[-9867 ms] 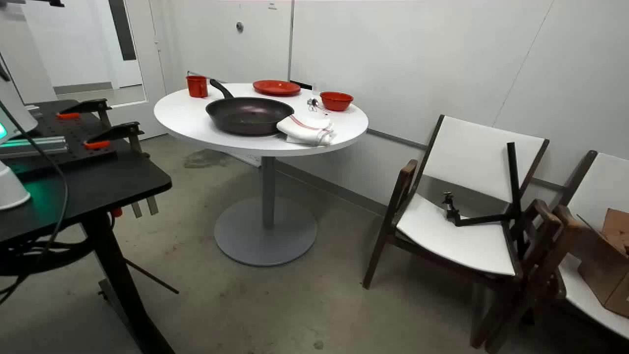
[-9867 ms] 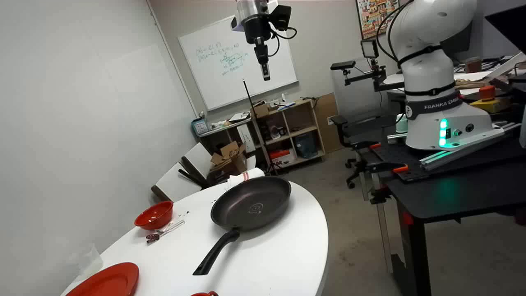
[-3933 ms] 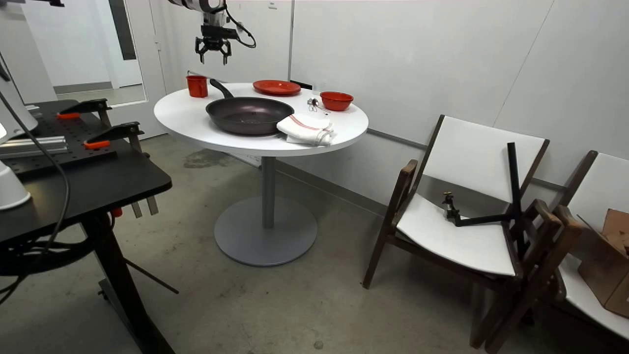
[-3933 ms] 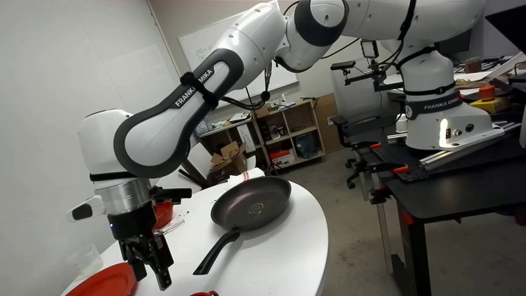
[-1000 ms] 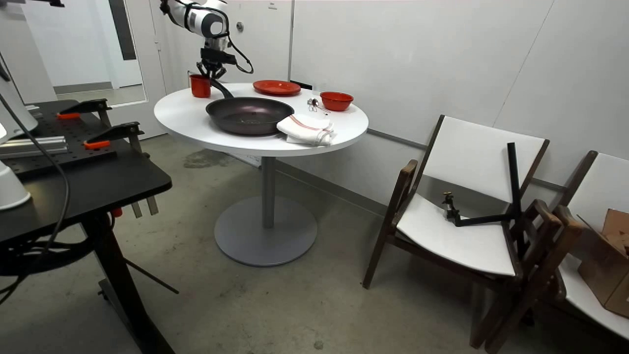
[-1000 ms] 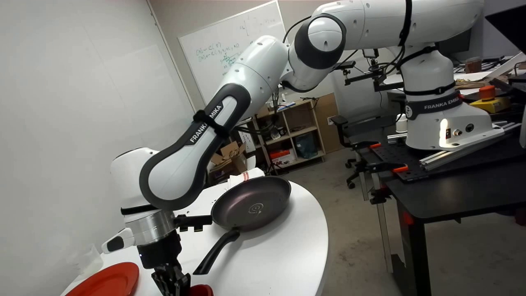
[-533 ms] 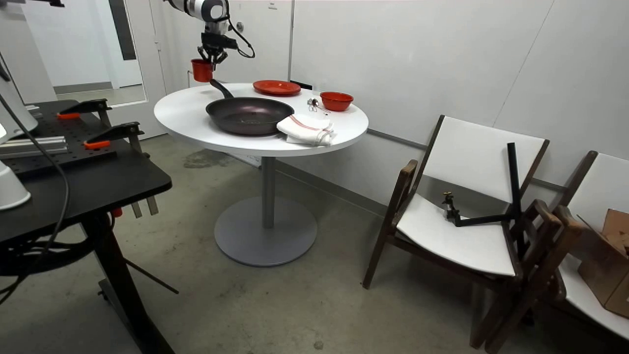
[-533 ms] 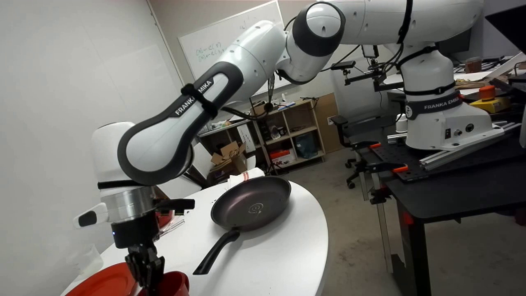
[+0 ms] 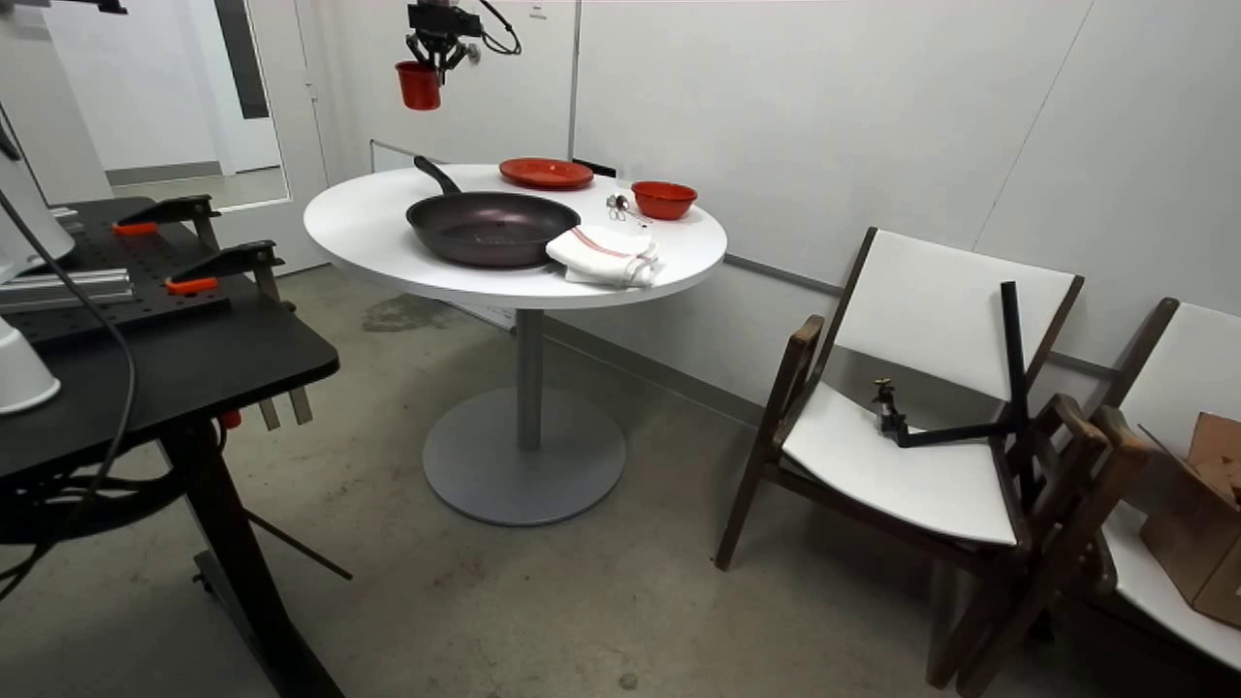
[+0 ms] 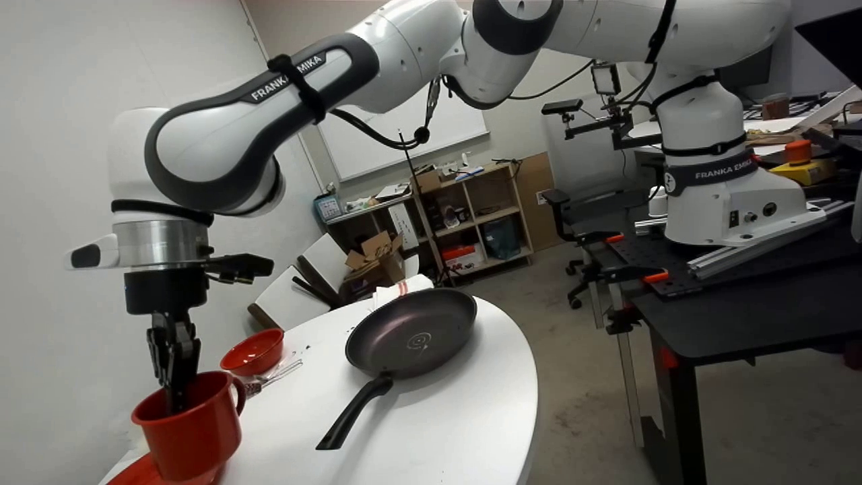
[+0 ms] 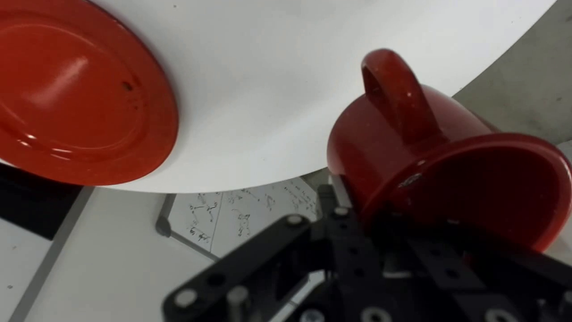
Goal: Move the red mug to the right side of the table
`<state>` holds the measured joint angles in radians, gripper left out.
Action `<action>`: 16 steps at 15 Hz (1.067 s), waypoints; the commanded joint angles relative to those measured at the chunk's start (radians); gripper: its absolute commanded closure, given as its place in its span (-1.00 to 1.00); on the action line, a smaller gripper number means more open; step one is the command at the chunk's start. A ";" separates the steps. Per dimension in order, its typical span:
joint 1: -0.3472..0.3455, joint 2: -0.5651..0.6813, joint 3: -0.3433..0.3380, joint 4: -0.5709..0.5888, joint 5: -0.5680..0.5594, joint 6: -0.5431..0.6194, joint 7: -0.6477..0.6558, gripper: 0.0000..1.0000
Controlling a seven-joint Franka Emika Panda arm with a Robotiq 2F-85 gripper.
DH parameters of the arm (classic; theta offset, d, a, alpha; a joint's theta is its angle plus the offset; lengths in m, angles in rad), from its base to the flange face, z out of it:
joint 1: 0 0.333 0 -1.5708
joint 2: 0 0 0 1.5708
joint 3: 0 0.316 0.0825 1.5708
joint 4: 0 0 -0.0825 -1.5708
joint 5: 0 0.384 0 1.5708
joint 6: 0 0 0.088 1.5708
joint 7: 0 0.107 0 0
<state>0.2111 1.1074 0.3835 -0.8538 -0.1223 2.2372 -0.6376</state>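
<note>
"Progress first: reading left to right in an exterior view, your gripper (image 9: 436,74) has the red mug (image 9: 418,89) clenched by its wall, one jaw inside and the other outside. You have it in mid-air, close to upright, well above the left part of the table (image 9: 359,218)."

"Then your grasp and lift look done to me. What comes next along your way?"

"Lower and to the right you meet the black pan (image 9: 490,233), its handle (image 9: 438,175) pointing back and left; then the red plate (image 9: 546,174) behind it, the folded towel (image 9: 603,254) at the pan's right, touching or just beside it, I can't tell which, and the red bowl (image 9: 664,204) near the right edge."

"So you have the crossing left, the setting down and the letting go. I'd call you roughly halfway."

"Whose right the task means, nothing here settles. If it is the bowl's side, your likeliest spot is by the towel and bowl, so you would want to carry high past the pan."
</note>
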 commanded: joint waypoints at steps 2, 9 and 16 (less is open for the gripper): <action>-0.075 -0.092 0.002 -0.060 0.026 0.031 0.067 0.96; -0.198 -0.132 0.010 -0.090 0.050 0.074 0.153 0.96; -0.309 -0.172 0.025 -0.182 0.100 0.189 0.229 0.96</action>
<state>-0.0499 0.9959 0.3917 -0.9329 -0.0620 2.3633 -0.4440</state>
